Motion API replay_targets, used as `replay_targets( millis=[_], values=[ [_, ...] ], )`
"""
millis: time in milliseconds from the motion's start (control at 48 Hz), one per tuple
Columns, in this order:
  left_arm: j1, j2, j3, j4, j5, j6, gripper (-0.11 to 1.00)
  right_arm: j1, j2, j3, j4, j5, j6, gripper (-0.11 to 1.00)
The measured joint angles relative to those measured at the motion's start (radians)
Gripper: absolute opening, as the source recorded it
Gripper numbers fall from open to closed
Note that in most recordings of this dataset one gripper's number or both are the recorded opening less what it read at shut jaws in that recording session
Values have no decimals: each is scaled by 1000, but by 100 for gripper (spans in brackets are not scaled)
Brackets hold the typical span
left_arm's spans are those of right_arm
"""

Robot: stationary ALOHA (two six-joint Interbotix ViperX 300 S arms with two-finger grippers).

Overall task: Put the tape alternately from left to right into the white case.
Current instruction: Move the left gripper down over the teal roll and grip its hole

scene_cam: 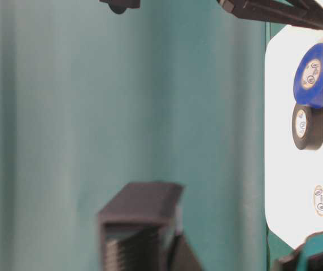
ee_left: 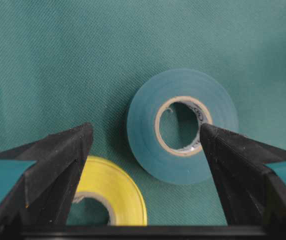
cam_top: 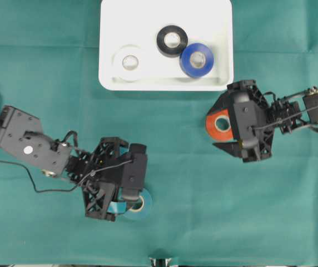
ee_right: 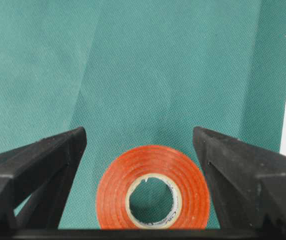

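3 rolls already lie flat in the white case (cam_top: 108, 39): the white roll (cam_top: 129, 63), the black roll (cam_top: 172, 40) and the blue roll (cam_top: 197, 60), with black and blue touching. 3 rolls are left on the green cloth (cam_top: 48, 67), so the task looks about half done.

The left gripper (ee_left: 145, 150) hangs spread wide and empty above the teal roll (ee_left: 183, 125), which lies flat between its fingers but nearer the right one; that fingertip overlaps the roll's core from above. The yellroll (ee_left: 110, 192) lies just beside the left finger, partly under it.

The right gripper (ee_right: 139, 150) is also spread wide and empty, with the orange-red roll (ee_right: 153, 187) flat between its fingers, close to the wrist.

The step in hand seems to be picking up the teal roll. Next, the left gripper needs to centre on it, drop, and close without catching the yellow roll.
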Motion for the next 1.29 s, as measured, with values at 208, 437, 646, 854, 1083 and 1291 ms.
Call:
replay_targets(
  millis=[208, 437, 646, 854, 1083, 1291],
  values=[
    [-2, 49, -21, 0, 0, -2, 93, 0, 0, 8, 0, 2, 0, 76],
    [2, 84, -31, 0, 0, 0, 93, 0, 0, 11, 0, -5, 0, 76],
    [8, 98, -32, 0, 0, 8, 93, 0, 0, 15, 0, -20, 0, 76],
    [8, 98, -34, 0, 0, 9, 85, 0, 0, 18, 0, -21, 0, 76],
    [8, 98, -34, 2, 0, 12, 25, 0, 0, 18, 0, -29, 0, 76],
    [8, 98, -35, 0, 0, 9, 24, 0, 0, 18, 0, -29, 0, 76]
  ],
)
